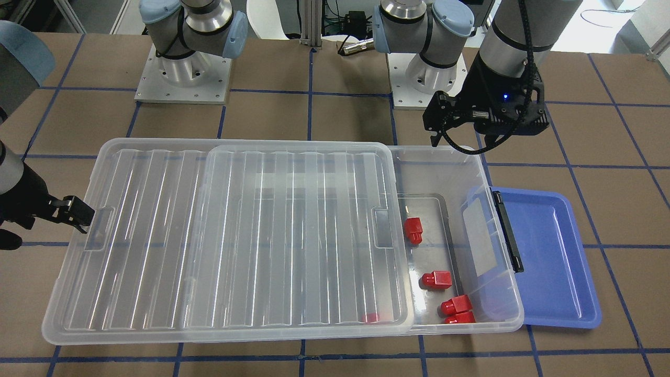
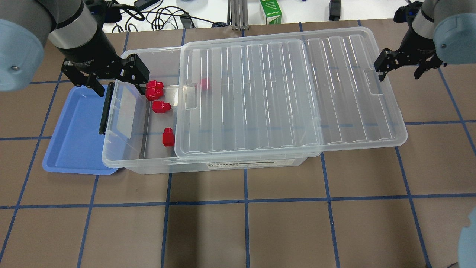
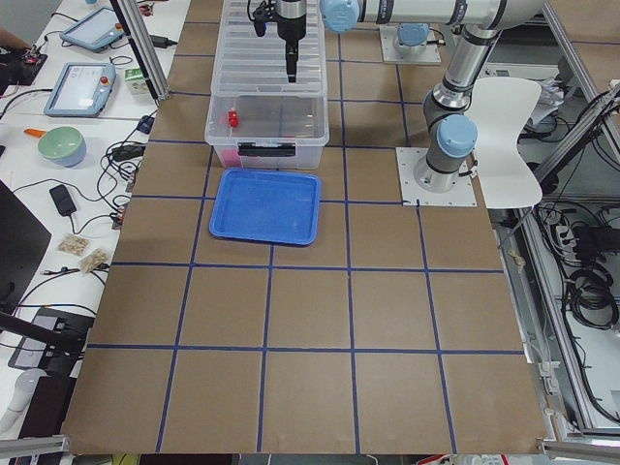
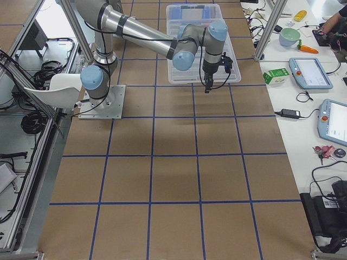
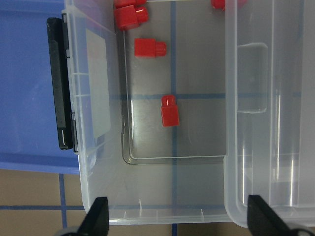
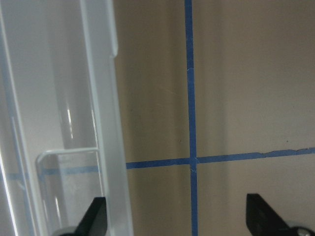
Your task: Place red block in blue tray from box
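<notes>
The left gripper (image 2: pixel 119 85) hovers above the open end of the box (image 2: pixel 111 150), jaws wide apart and empty. The lid (image 2: pixel 260 96) sits slid toward the tabletop's right edge, baring the end where the blocks lie.

The easiest pick looks to be the lone red block (image 5: pixel 170 110). It lies flat on the box floor, well apart from the others and from the walls. Centre the jaws over its squarish body, turn the wrist so they close across its sides, and descend straight, minding the lid's edge nearby. Then lift clear of the rim before crossing to the blue tray (image 2: pixel 74 137), which sits at the box's end toward the tabletop's left edge with nothing in it.

The right gripper (image 2: pixel 401 70) hangs just beside the lid's other end, jaws apart with the lid's edge between them.

One more block (image 2: pixel 204 83) shows only as a red blur through the ribbed lid. Two blocks (image 2: pixel 153 90) by the far wall are probably touching, but the wrist view cuts them off. The tray's inner edge is hidden behind the box's latch end.
</notes>
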